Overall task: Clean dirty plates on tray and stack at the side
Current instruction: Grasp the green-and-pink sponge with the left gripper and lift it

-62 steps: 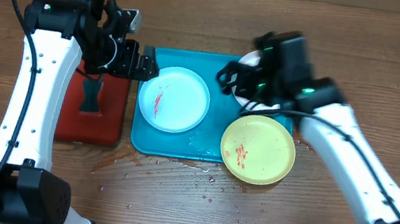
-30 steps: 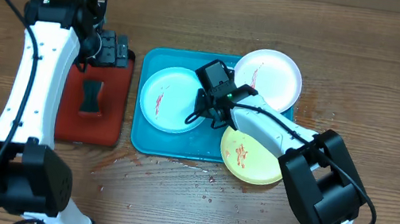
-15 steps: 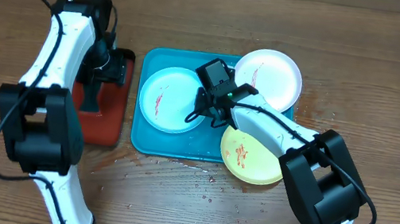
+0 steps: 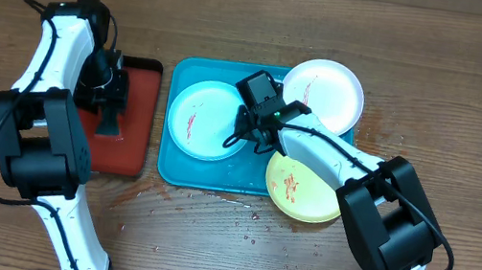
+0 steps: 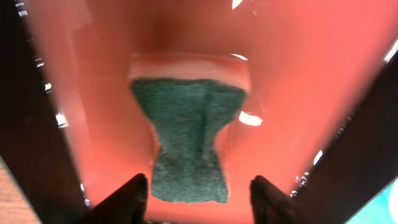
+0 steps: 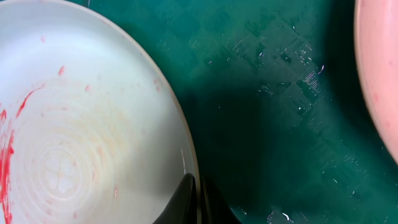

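Note:
The pale blue plate (image 4: 209, 119), smeared red, lies on the left of the blue tray (image 4: 215, 176). My right gripper (image 4: 240, 137) is shut on its right rim; in the right wrist view the fingertips (image 6: 186, 198) pinch the rim of the plate (image 6: 81, 143) over the tray (image 6: 280, 124). The white plate (image 4: 325, 92) sits on the tray's far right corner. A yellow-green plate (image 4: 305, 189) with red smears overlaps the near right corner. My left gripper (image 4: 110, 107) hangs over a green-topped sponge (image 5: 189, 137), fingers (image 5: 127, 199) open either side, not touching it.
The sponge (image 4: 109, 118) lies on a red tray (image 4: 127, 151) left of the blue tray. Water drops speckle the wooden table (image 4: 208, 222) in front of both trays. The white plate's edge (image 6: 380, 74) shows at the right of the right wrist view.
My left arm swung back and down over the sponge and its jaws narrowed around it. My right gripper went from the white plate to the pale blue plate's rim, then stayed.

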You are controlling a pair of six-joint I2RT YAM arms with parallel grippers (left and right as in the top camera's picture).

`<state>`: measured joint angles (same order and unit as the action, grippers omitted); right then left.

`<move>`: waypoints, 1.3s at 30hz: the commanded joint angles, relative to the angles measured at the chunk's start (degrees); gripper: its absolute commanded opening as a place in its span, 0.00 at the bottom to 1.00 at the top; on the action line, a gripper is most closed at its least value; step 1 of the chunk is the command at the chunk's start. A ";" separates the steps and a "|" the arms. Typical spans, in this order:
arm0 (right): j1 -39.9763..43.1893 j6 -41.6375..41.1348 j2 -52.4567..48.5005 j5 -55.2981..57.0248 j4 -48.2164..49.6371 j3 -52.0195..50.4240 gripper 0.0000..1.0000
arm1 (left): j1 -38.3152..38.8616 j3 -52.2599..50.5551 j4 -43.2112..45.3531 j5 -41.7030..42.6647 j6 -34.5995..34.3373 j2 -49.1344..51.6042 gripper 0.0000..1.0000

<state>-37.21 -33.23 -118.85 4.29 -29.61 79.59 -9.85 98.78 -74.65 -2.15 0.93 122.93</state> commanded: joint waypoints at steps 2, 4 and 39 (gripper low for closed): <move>0.09 0.39 -1.14 0.83 -0.44 0.61 0.04 | 0.07 0.39 0.26 -0.07 3.37 0.11 0.47; 0.09 0.39 -1.14 0.81 -0.48 0.61 0.04 | 0.02 0.17 0.61 -2.67 3.34 0.13 0.42; 0.09 0.37 -1.14 0.79 -0.72 0.61 0.06 | 0.28 2.01 2.08 6.69 2.34 -1.05 0.04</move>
<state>-37.21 -33.21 -118.85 4.34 -29.80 79.59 -9.85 94.24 -70.81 -2.15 3.20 122.93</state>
